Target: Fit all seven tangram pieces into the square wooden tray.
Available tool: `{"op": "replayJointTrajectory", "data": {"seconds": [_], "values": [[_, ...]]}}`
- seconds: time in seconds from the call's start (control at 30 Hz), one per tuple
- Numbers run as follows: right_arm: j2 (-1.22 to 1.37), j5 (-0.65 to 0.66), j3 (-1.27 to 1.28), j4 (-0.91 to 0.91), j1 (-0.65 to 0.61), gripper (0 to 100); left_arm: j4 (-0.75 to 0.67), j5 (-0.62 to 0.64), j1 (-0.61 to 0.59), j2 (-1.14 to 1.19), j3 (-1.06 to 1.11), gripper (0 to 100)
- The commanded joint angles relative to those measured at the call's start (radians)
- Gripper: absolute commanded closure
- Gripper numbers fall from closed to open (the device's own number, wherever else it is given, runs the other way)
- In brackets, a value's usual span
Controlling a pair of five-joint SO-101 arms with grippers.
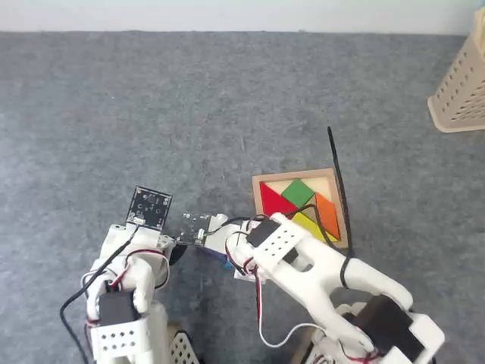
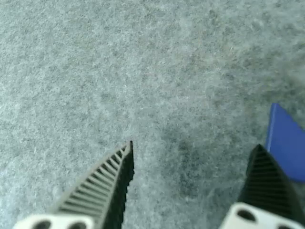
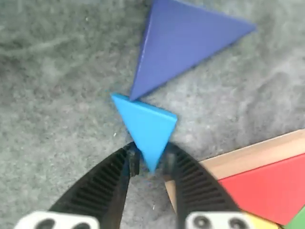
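Nothing readable here, no text, labels or numbers. The black circuit board [image 1: 149,206] on an arm has pale specks, way too tiny to make out.

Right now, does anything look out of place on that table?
Yes: two pieces sit outside the wooden tray. The dark blue triangle lies loose on the grey mat, and the light blue triangle beside it is pinched in the right gripper.

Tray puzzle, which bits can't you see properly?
- High view: the right arm hides the tray's near corner, so pieces cannot be counted.
- Left wrist view: the dark blue piece is cut off by the edge.
- Right wrist view: the right hand covers part of the tray's frame.
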Motion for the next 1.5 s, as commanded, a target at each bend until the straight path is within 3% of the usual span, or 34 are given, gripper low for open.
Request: {"op": "replayJointTrajectory", "data": {"seconds": [0.0, 0.13, 0.3, 0.53, 1.1, 1.47], "values": [[-0.031, -0.014, -0.052, -0.001, 0.019, 77.4, 0.005, -0.002, 0.002, -0.015, -0.005, 65], [-0.038, -0.003, -0.052, 0.002, 0.018, 75.3, 0.005, -0.002, 0.002, -0.015, -0.005, 65], [-0.136, 0.124, -0.046, 0.053, -0.004, 75.3, 0.005, -0.002, 0.002, -0.015, -0.005, 65], [-0.157, 0.133, -0.048, 0.027, -0.11, 75.3, 0.005, -0.002, 0.002, -0.015, -0.005, 65], [-0.001, 0.133, -0.052, -0.064, -0.114, 75.5, 0.005, -0.002, 0.002, -0.015, -0.005, 65], [0.001, 0.127, -0.044, -0.053, -0.108, 93.8, 0.005, -0.002, 0.002, -0.015, -0.005, 65]]}}
